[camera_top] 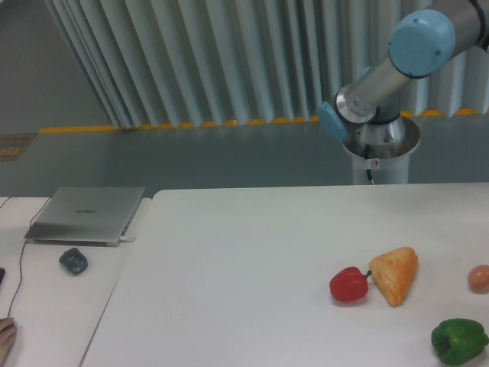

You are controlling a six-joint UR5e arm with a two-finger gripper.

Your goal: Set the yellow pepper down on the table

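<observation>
The yellow pepper is out of view. The white table [244, 252] fills the lower part of the frame. Only part of the arm [382, 76] shows at the upper right, with its blue elbow joint [422, 34] and the base behind the table's far edge. The gripper itself lies beyond the right edge of the frame.
On the table's right side lie a red pepper [349, 284], an orange-yellow wedge [395, 275], a green pepper [459, 341] and a small pinkish item [479, 278] at the edge. A grey laptop [88, 214] and mouse [73, 261] sit on the adjoining desk at left.
</observation>
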